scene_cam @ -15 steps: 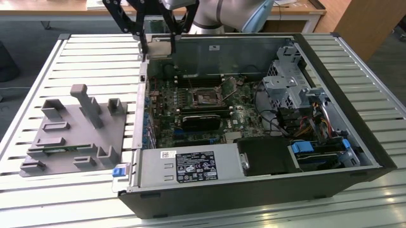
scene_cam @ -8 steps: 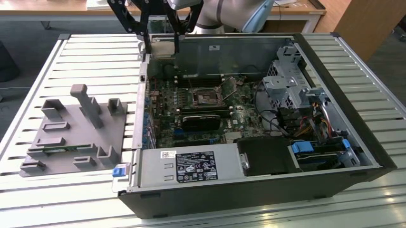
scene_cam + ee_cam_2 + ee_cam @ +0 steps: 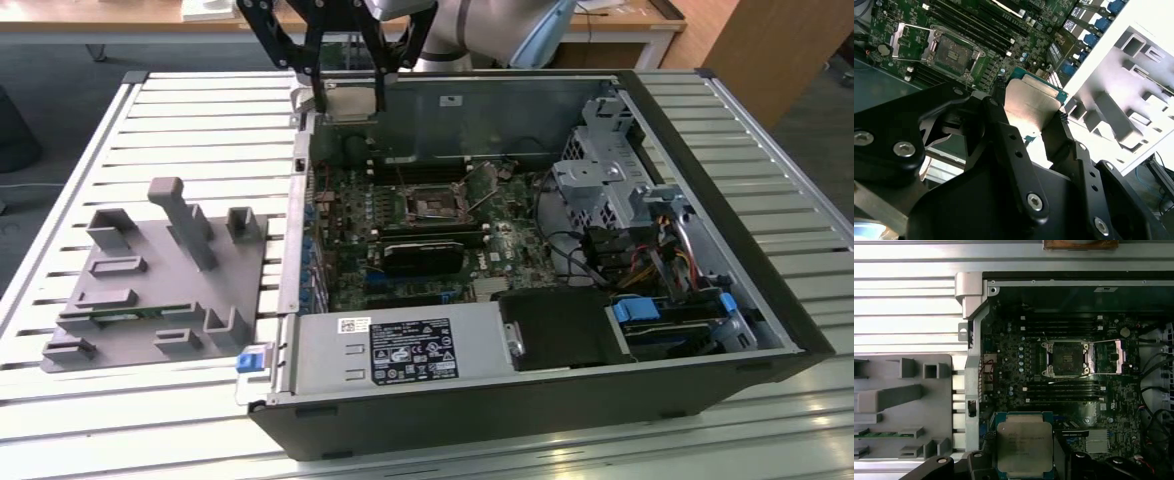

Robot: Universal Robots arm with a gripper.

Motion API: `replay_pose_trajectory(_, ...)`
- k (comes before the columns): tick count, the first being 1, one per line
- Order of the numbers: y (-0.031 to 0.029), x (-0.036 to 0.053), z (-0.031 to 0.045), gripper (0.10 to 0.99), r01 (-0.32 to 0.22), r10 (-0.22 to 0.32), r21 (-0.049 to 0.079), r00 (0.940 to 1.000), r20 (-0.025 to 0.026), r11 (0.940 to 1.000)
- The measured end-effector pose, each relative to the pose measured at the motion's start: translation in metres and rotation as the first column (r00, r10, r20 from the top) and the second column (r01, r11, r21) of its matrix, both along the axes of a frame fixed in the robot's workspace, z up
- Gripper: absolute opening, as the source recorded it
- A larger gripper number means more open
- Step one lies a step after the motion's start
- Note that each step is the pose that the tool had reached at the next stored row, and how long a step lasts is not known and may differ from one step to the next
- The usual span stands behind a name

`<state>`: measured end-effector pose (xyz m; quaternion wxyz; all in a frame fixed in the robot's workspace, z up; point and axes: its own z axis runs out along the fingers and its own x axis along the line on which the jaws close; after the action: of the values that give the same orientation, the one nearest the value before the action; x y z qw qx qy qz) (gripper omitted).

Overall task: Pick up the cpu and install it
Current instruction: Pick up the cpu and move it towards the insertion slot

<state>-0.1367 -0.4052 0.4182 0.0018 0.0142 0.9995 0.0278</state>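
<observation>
Since the CPU socket (image 3: 1066,358) on the motherboard (image 3: 1014,355) lies open with its retention frame swung aside, the cpu (image 3: 1025,447) is kept flat, metal plate upward, seemingly to match that seat. It is pinched by opposite edges in the claw (image 3: 347,100), aloft near the far wall of the computer case (image 3: 561,400) in the exterior view, apart from the grey parts tray (image 3: 147,280) on the slatted tabletop (image 3: 200,120).

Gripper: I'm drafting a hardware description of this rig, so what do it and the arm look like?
The gripper is matte black, built of flat linked bars with silver screw heads and small holes along its two fingers. The arm behind it is pale grey and rounded, with a light blue cap.
</observation>
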Motion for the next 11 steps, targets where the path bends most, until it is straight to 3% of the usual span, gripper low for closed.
replay_pose_trajectory(11,0.0001,0.0228,0.0000,0.541,0.000,0.000,0.000,1.0000,0.0001,1.0000)
